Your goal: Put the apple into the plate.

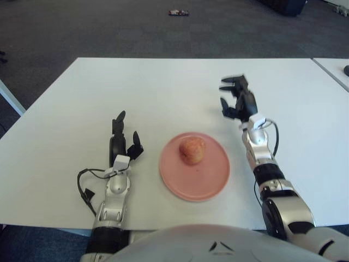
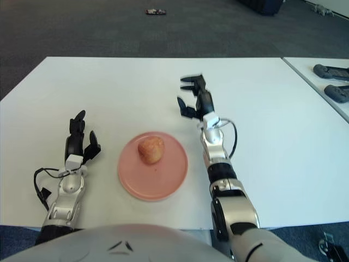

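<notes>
A white table (image 1: 163, 93) is seen, and a pink plate (image 1: 210, 177) is set directly on it near its front edge, between the left hand (image 1: 122, 143) and the right hand (image 1: 237, 101), nearer the right hand.

Small dark object (image 1: 178, 12) on floor too small to identify; neighbouring table (image 1: 334, 70) cut by edge.

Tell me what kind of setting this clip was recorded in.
Probably an office or lab room: a plain white table on dark grey carpet, a second table alongside, with only a pink plate and apple.
</notes>
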